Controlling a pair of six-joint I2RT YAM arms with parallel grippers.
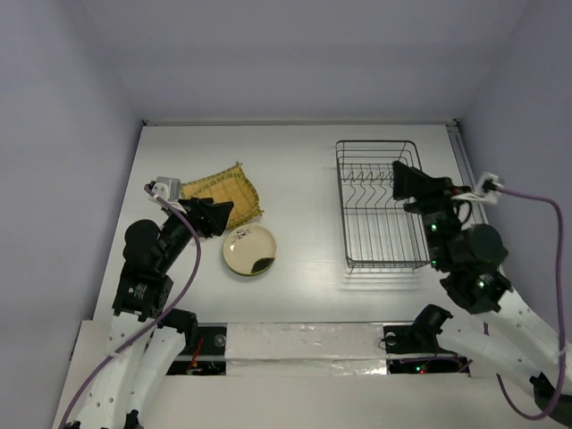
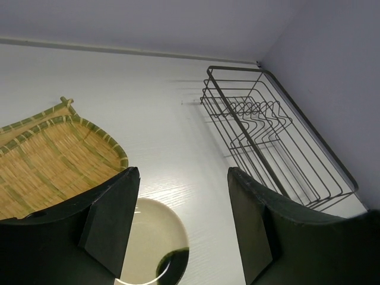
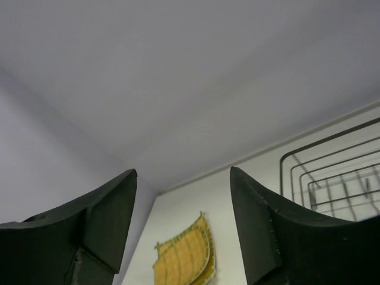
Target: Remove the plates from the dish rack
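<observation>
The dark wire dish rack (image 1: 379, 204) stands at the right of the table and holds no plates; it also shows in the left wrist view (image 2: 270, 139) and the right wrist view (image 3: 338, 178). Two fan-shaped yellow ribbed plates (image 1: 225, 196) lie stacked at the left, seen too in the wrist views (image 2: 50, 160) (image 3: 187, 255). A round cream plate with a dark patch (image 1: 249, 250) lies in front of them (image 2: 151, 243). My left gripper (image 1: 217, 217) is open and empty beside the yellow plates. My right gripper (image 1: 399, 181) is open and empty above the rack's right side.
The table's back edge meets a grey wall (image 1: 304, 63). A purple cable (image 1: 545, 268) runs along the right arm. A taped strip (image 1: 304, 340) lies along the near edge between the arm bases.
</observation>
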